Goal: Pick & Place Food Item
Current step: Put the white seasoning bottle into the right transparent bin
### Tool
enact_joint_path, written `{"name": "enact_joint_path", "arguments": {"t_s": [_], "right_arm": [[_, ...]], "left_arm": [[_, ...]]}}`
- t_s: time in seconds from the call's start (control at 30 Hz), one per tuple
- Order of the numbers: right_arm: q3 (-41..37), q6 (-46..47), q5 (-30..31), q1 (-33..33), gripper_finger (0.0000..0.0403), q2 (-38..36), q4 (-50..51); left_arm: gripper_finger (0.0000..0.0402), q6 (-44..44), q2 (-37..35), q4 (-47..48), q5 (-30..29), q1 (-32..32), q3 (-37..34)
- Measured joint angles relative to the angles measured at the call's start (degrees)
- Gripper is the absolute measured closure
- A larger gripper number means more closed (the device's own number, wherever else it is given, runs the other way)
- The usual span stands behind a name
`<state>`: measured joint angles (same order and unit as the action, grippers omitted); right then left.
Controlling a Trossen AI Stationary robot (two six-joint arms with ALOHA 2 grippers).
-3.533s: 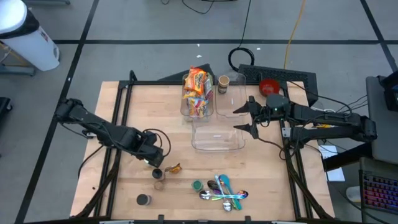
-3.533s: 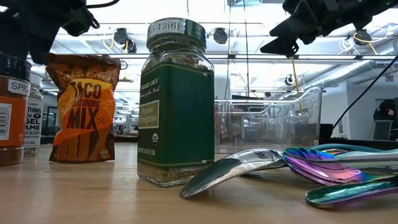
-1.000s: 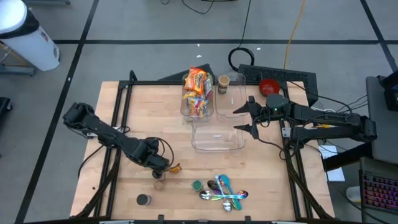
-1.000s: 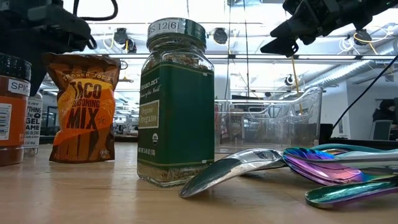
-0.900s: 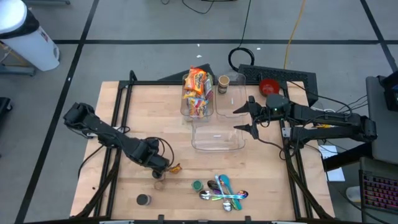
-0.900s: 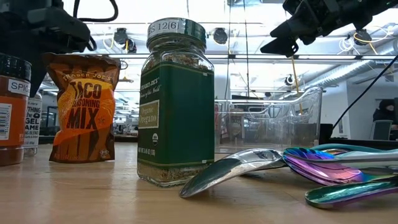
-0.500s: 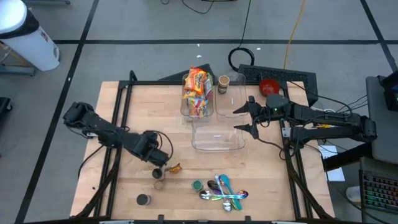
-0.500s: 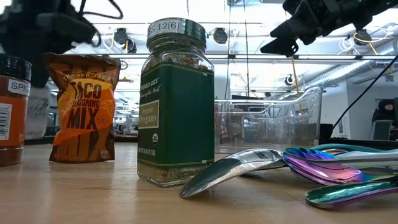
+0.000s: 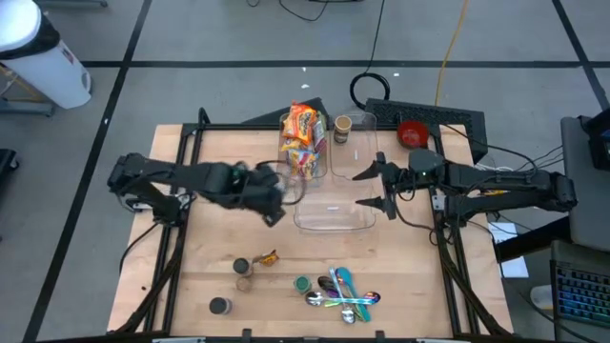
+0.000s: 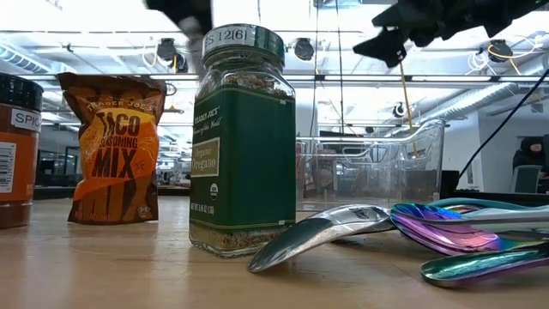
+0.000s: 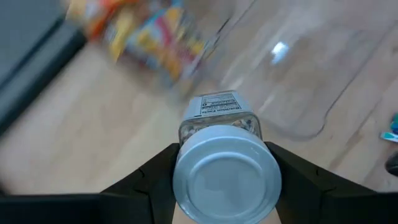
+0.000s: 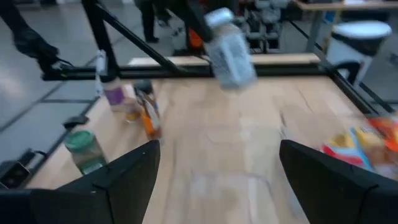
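The left claw [image 11: 225, 163] is clamped on a clear spice jar [image 11: 221, 134] with a silver lid [image 11: 226, 175], its two dark fingers [image 11: 155, 174] pressing the jar's sides just under the lid, so the jar hangs lifted off the tabletop [image 9: 210, 276]. In the high view this claw [image 9: 270, 195] sits near the left wall of the empty clear bin [image 9: 334, 205] at the middle of the tabletop, with the snack-filled clear bin [image 9: 303, 143] just behind it. The right claw [image 9: 379, 188] hovers over the right edge of the empty bin with its fingers spread wide and nothing between them; its wrist view looks across the bin at the carried jar [image 12: 229, 48]. The step in hand looks like the carry: the jar is up and on its way to the right claw, not yet released. The next move likely calls for bringing the jar to the right claw, closing that claw on it, and only then loosening the left claw's grip. Left behind near the front are the taco seasoning pouch [image 10: 111, 148], an oregano jar [image 10: 243, 142], an orange spice jar [image 10: 17, 150] and a heap of iridescent spoons [image 9: 343, 293].
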<state>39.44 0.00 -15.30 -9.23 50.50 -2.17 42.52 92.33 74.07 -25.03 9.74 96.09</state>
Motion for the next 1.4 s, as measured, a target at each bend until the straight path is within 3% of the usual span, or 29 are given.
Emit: {"name": "enact_joint_path", "arguments": {"t_s": [0.3, 0.47, 0.93, 1.07, 1.23, 1.4], "right_arm": [[0.0, -0.47, 0.04, 5.29, 0.0081, 9.21, -11.25], [0.0, -2.8, 0.15, 5.61, 0.0081, 15.4, -16.32], [-0.02, -3.92, 0.16, 5.59, 0.0084, 24.83, -26.67], [-0.02, -3.49, 0.06, 5.61, 0.0124, 24.6, -26.77], [-0.02, -2.63, -0.01, 5.59, 0.0217, 24.02, -26.15], [-0.02, -2.46, -0.1, 5.5, 0.0217, 21.32, -22.36]], "left_arm": [[0.0194, -29.67, 14.7, -5.85, 6.91, -4.98, 14.9], [0.0194, -38.61, 18.53, -7.04, 9.43, -3.63, 20.94], [0.0194, -40.93, 18.58, -11.39, 12.47, -1.69, 23.28], [0.0194, -40.34, 18.58, -11.64, 12.59, -2.03, 23.28], [0.0194, -38.91, 18.58, -11.98, 13.09, -2.88, 23.3], [0.0193, -39.12, 18.54, -14.94, 14.71, -3.35, 23.28]]}}
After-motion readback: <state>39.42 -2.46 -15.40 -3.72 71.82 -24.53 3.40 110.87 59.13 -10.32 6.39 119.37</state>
